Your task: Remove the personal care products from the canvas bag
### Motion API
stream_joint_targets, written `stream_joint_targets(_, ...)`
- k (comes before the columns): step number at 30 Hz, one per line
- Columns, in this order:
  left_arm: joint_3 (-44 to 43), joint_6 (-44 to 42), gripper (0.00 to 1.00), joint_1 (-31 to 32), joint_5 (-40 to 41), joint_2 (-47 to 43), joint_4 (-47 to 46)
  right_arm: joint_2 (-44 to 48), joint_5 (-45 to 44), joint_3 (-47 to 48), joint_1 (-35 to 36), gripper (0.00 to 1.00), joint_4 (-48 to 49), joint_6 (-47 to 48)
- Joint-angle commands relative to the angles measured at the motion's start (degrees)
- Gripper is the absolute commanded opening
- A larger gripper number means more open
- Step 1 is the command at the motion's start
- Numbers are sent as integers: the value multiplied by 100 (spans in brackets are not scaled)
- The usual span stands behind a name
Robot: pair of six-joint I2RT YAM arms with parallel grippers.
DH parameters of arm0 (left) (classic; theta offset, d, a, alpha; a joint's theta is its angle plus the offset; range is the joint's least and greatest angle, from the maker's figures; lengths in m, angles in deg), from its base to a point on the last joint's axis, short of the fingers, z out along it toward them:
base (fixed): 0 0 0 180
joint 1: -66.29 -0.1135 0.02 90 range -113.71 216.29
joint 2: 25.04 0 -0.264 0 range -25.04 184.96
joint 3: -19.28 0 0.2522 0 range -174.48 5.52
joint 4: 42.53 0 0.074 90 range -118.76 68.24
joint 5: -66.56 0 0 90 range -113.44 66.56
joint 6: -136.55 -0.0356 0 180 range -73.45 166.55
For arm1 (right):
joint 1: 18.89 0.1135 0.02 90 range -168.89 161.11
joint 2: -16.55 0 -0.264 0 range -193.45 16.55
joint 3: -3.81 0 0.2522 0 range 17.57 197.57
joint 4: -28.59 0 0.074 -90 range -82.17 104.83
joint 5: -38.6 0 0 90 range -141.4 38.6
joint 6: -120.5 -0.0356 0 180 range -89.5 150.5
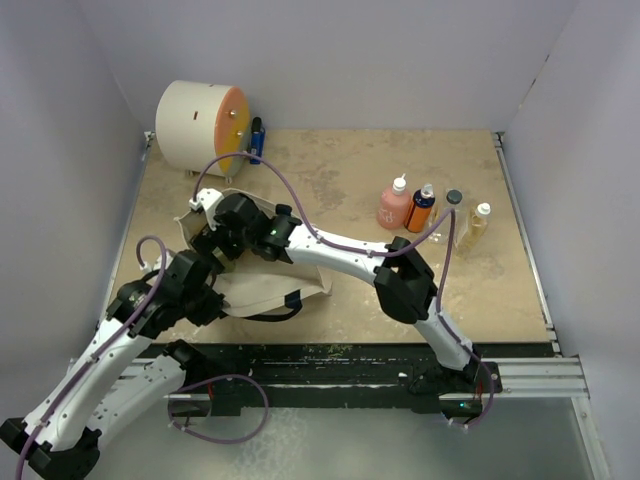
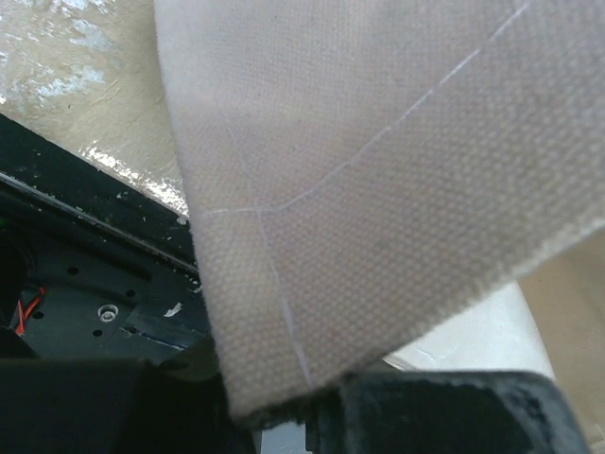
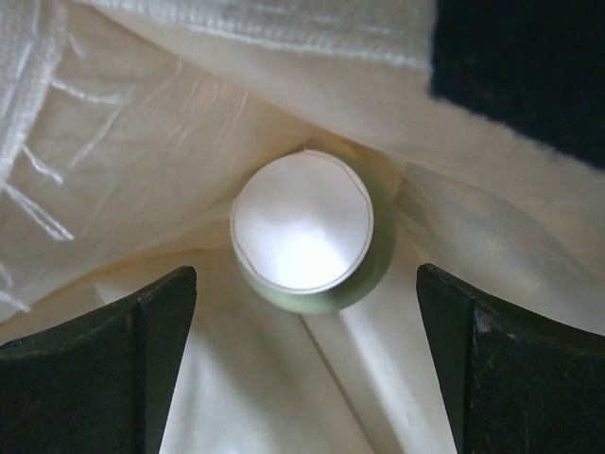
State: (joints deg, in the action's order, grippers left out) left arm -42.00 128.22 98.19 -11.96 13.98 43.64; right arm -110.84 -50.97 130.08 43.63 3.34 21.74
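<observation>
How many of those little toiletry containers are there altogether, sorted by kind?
Bottles, out on the table: 4 (pink bottle, orange bottle, clear bottle, yellowish bottle)
Jars, inside the canvas bag: 1 (olive-green jar)
Total: 5

top: high behind the arms, facing down, far, whole table [image 1: 330, 180] | left wrist: pressed against bag [image 2: 378, 189] cloth, outside | right wrist: inside bag, close above jar [image 3: 302, 232] | shared: bag, all views
</observation>
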Motion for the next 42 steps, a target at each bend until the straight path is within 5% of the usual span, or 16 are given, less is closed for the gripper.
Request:
stream_joint_targets(1, -179, -229, 16, 0, -330, 223, 171, -177, -111, 308, 14, 100, 441, 147)
stream_joint_targets(26, -517, -375, 8, 0, -297, 523, 25, -1040, -291, 173, 23, 85, 526, 263)
stream_joint_targets(37, -630, -350, 8, 0, -241, 450, 152, -253, -97, 525, 7, 23, 239, -217)
stream_joint_targets(42, -624, -336, 10, 0, -264, 415, 155, 164, -161, 750, -101, 3, 263, -653)
